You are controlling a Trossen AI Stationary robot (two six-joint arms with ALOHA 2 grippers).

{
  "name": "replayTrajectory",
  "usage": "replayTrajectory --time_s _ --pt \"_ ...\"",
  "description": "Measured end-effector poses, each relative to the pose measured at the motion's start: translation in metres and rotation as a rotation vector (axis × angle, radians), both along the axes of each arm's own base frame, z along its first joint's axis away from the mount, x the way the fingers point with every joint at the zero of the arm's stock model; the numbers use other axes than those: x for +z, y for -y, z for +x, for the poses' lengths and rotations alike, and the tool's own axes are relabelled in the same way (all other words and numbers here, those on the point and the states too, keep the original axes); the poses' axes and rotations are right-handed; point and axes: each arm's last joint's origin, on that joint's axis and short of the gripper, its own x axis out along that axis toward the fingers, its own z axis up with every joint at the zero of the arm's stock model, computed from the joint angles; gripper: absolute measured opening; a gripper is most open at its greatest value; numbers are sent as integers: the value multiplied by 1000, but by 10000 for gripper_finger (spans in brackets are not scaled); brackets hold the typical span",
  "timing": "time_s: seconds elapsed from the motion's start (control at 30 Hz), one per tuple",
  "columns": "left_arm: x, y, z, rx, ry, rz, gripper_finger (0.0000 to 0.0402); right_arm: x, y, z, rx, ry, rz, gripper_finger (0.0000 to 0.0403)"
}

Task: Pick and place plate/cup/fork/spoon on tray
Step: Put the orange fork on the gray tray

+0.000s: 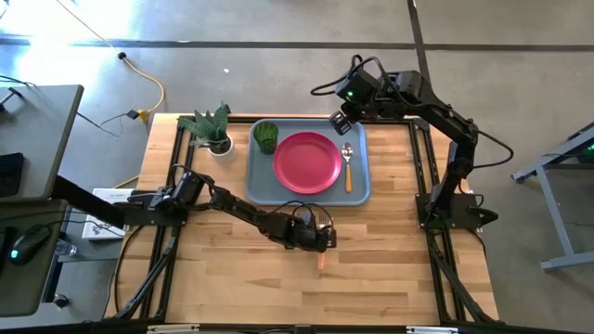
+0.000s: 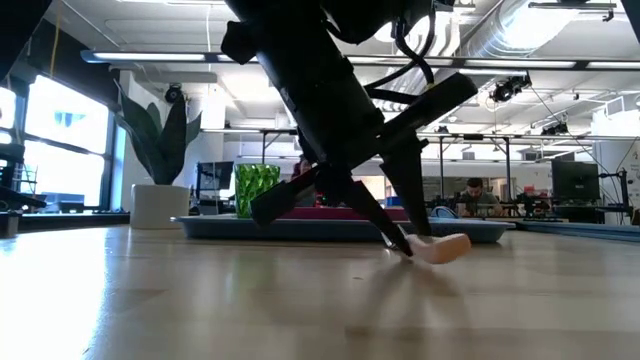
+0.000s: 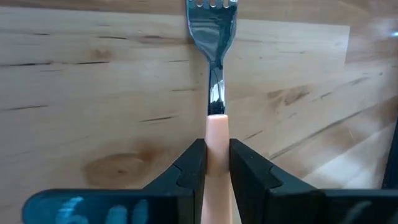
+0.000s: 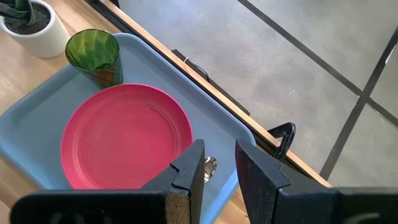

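The fork lies on the bare wood near the table's middle. Its silver tines [image 3: 212, 25] and orange handle [image 3: 217, 134] show in the left wrist view, and its handle end shows in the high view [image 1: 322, 263]. My left gripper [image 1: 320, 243] is low over it and shut on the handle. The pink-red plate [image 1: 307, 162], the green cup [image 1: 266, 136] and the orange-handled spoon [image 1: 348, 169] rest on the blue-grey tray [image 1: 260, 186]. My right gripper [image 1: 342, 123] hovers over the tray's far right corner, its fingers slightly apart and empty. My left gripper pinches the fork's orange handle [image 3: 217, 144] between its two fingers, close to where the handle meets the metal neck. The fingers [image 2: 395, 232] slant down from above. The handle's free end [image 2: 445, 248] sticks out beside them at table height; I cannot tell whether it is lifted.
A leafy plant in a white pot [image 1: 215, 134] stands just left of the tray's far left corner. Bare wood lies between the fork and the tray's near rim [image 1: 306, 200]. A person sits in the room behind the table [image 2: 473, 197].
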Motion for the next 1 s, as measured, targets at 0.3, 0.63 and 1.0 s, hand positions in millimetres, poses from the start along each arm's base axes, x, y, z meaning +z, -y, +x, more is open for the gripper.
replayTrajectory --time_s 0.3,0.63,1.0 --pt "1 -1 2 -33 11 -4 88 0 0 0 0 0 0 83" --pt "2 0 3 -45 23 -4 111 0 0 -1 0 -7 3 83" --pt "3 1 0 -46 1 0 111 -1 -1 -1 21 -8 39 83"
